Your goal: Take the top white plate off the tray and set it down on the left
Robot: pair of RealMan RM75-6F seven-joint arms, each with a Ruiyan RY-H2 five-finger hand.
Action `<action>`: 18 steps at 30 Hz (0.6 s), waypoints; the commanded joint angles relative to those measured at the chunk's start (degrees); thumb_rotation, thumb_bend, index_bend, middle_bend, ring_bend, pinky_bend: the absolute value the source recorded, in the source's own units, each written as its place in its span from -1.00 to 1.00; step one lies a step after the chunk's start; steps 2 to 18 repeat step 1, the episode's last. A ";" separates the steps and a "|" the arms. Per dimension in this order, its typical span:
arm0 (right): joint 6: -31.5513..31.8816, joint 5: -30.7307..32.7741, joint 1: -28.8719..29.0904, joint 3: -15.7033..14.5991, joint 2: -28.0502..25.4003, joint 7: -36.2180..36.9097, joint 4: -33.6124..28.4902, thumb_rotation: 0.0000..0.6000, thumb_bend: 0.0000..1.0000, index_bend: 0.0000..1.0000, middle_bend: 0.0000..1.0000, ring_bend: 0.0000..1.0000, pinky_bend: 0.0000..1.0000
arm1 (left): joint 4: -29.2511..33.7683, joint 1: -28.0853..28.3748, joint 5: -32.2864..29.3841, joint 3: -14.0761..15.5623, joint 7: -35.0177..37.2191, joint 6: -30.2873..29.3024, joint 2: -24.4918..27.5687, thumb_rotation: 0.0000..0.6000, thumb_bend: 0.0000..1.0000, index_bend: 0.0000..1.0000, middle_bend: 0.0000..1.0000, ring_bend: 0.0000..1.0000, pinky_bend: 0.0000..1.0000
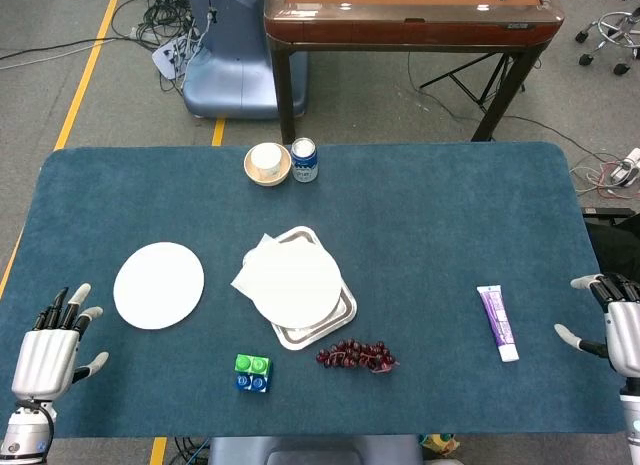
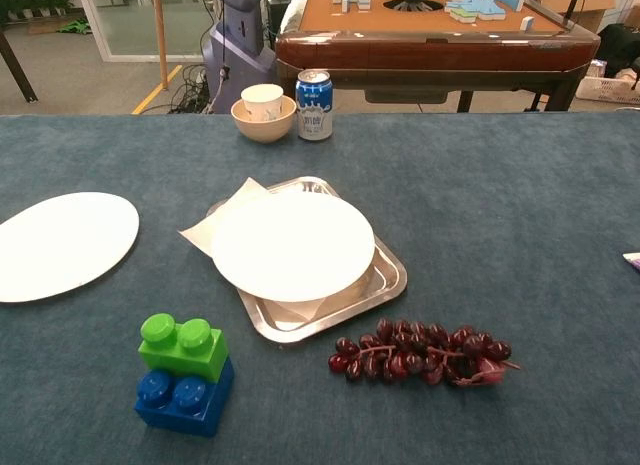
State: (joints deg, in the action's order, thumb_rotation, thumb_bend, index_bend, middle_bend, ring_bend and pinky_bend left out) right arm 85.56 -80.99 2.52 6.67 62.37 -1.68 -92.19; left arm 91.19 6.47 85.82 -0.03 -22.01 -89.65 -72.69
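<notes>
Resting flat, round white plate (image 1: 158, 285) (glossy), metal tray (image 1: 345, 312)

Bright, even light throughout, shadows soft and faint, both views sharp with no noticeable glare.

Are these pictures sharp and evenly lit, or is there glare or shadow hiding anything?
Head view: even, soft light, sharp overall; the white plate on the left is bright with little surface detail. Chest view: also sharp, a slight sheen on the metal tray rim and a soft shadow under the plate on the tray; nothing is hidden by glare.
</notes>
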 commanded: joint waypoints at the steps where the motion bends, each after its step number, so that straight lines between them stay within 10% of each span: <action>1: -0.10 0.04 0.06 -0.01 0.00 0.08 0.03 1.00 -1.00 -0.28 -0.31 -0.57 -0.54 | -0.05 -0.01 -0.27 -0.21 -0.21 0.40 -0.06 1.00 -0.78 -0.35 -0.75 -0.92 -0.58; 18: -0.10 0.04 0.06 -0.01 0.00 0.08 0.03 1.00 -1.00 -0.28 -0.31 -0.57 -0.54 | -0.05 -0.01 -0.27 -0.21 -0.21 0.40 -0.06 1.00 -0.78 -0.35 -0.75 -0.92 -0.58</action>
